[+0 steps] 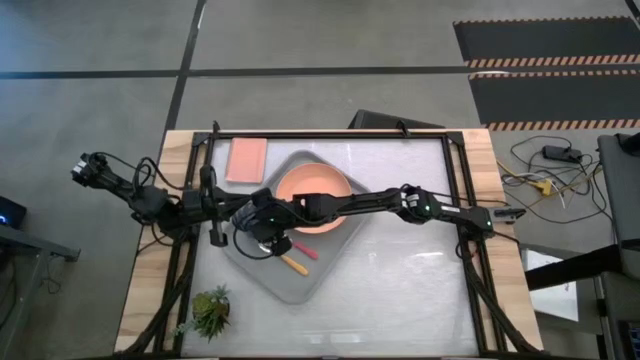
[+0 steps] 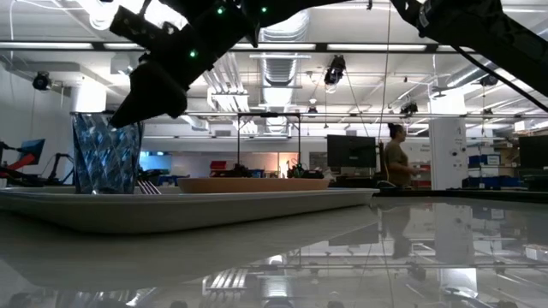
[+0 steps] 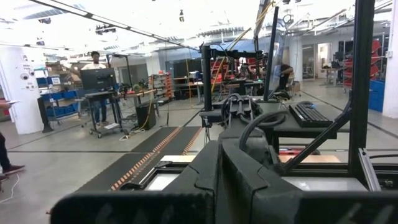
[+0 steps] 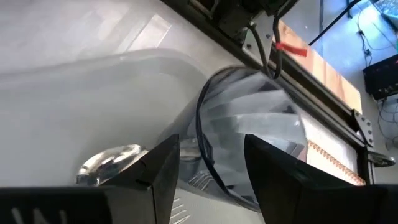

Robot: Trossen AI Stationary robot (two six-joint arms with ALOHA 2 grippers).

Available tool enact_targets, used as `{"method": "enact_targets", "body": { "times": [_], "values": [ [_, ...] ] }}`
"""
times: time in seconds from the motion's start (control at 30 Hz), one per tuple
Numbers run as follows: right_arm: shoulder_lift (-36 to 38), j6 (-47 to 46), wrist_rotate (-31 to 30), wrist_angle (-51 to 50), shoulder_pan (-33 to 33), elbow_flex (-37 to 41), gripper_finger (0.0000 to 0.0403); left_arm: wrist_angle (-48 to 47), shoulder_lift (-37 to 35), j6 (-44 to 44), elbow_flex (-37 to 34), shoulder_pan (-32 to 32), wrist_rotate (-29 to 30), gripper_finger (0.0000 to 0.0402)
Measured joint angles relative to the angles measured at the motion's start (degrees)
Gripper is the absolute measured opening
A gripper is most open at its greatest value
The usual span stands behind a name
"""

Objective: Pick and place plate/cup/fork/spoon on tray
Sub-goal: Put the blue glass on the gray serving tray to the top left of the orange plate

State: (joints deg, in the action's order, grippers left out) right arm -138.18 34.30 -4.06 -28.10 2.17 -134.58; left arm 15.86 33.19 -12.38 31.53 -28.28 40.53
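The right gripper (image 1: pixel 262 226) reaches across the table to the 9 o'clock end of the tray (image 1: pixel 330 275), its fingers part open on either side of the cup (image 4: pixel 249 149), clasping nothing. The cup stands upright on the tray, at about 9 o'clock from the plate (image 1: pixel 318 194); the fork (image 1: pixel 304 250) and spoon (image 1: pixel 293 264) lie side by side on the tray at about 6 o'clock from the plate. With all four pieces on the tray, the job looks to be nearly done. The next move likely calls for closing the right gripper without clipping the rim. The left gripper (image 1: pixel 214 236) waits at the table's 9 o'clock edge; it is clenched. Overhead, the arm hides the cup partly; the low view shows it standing level beside the plate, and the right wrist view shows a spoon bowl (image 4: pixel 111 163) beside it.
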Motion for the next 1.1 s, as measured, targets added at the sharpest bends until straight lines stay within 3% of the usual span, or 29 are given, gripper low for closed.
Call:
{"method": "enact_targets", "body": {
  "times": [0.33, 0.57, 0.7, 1.1],
  "values": [
    [5.0, -2.4, -0.8, -7.6, 1.2, 0.0, 0.0151, 0.0, 0.0, 0.0, 0.0, 0.0, 0.0, 0.0000],
    [5.9, -7.3, -8.4, -12.0, -1.9, 0.2, 0.0062, 0.1, -0.1, 0.0, 0.0, 0.0, 0.0, 0.0000],
    [5.5, -11.0, -7.9, -8.6, -4.4, 2.3, 0.0015, 0.1, -0.1, 0.0, 0.0, 0.0, 0.1, 0.0000],
    [5.3, -15.0, -2.8, 11.3, -4.9, 12.9, 0.0009, 0.1, -0.1, 0.0, 0.0, 0.0, 0.0, 0.0000]
  ]
}}
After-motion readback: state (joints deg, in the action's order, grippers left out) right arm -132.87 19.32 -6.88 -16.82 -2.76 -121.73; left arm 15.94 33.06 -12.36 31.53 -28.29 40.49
